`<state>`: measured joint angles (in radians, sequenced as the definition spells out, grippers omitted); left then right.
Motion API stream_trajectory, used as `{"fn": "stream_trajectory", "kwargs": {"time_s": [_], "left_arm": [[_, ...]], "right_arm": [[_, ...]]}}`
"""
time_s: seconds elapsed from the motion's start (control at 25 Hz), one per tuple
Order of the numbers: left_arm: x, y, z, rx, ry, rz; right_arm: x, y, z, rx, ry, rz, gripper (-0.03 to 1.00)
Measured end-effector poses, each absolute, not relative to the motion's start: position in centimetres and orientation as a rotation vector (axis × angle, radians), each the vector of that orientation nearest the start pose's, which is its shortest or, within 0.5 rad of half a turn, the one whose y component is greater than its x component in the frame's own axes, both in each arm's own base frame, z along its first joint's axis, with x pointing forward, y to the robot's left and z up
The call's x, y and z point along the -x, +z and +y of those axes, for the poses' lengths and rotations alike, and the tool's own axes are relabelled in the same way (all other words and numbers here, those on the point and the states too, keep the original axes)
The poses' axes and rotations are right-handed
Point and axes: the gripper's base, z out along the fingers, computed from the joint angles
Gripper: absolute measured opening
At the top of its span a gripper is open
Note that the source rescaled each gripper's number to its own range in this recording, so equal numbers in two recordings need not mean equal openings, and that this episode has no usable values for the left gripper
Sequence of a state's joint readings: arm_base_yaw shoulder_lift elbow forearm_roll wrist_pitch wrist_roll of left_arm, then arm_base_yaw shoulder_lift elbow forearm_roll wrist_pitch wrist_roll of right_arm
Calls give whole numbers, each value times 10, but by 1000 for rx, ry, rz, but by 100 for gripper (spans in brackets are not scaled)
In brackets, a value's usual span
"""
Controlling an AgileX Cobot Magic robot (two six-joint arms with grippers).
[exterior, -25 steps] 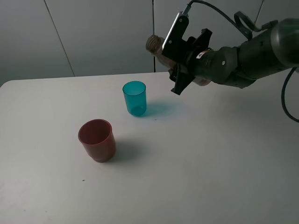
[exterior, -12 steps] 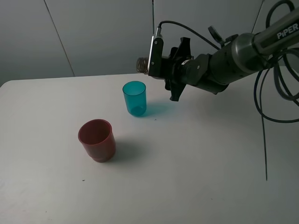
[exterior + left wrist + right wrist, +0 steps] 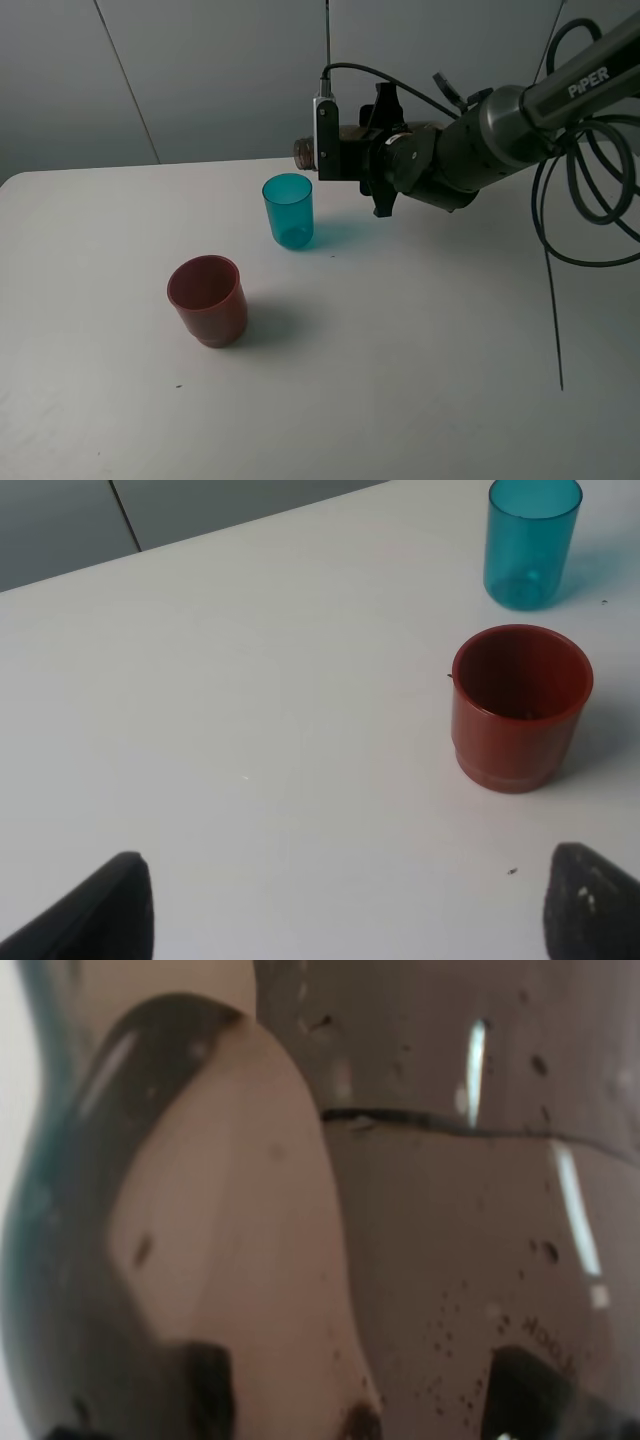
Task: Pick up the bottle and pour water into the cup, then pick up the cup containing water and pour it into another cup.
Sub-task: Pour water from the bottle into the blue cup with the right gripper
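My right gripper is shut on the smoky grey-brown bottle and holds it tipped flat, its threaded neck just above and behind the rim of the teal-blue cup. The bottle fills the right wrist view. The teal cup stands upright on the white table; it also shows in the left wrist view. The dull-red cup stands nearer the front left and shows in the left wrist view. My left gripper is open, high over the table, short of the red cup; it is out of the exterior view.
The white table runs back to a grey panelled wall. Black cables hang from the right arm at the right side.
My right arm has swung left and rolled the bottle from tilted upward to lying flat, bringing its neck closer to the teal cup. The cups have not moved.
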<state>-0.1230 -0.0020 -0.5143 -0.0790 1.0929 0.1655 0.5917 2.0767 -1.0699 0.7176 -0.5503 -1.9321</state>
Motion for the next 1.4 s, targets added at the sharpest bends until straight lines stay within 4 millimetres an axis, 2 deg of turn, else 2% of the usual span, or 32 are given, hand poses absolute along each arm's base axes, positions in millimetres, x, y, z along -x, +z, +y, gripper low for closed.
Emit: {"fn": "stream_trajectory", "kwargs": {"time_s": [0.52,1.4], "left_arm": [[9,279,-5,-302,-68,2036],[9,279,-5,-302,-68,2036]], "right_arm": [[-366,121,209,1623,-867,1306,1],[-370,129,213,1637,-962,1148,1]]}}
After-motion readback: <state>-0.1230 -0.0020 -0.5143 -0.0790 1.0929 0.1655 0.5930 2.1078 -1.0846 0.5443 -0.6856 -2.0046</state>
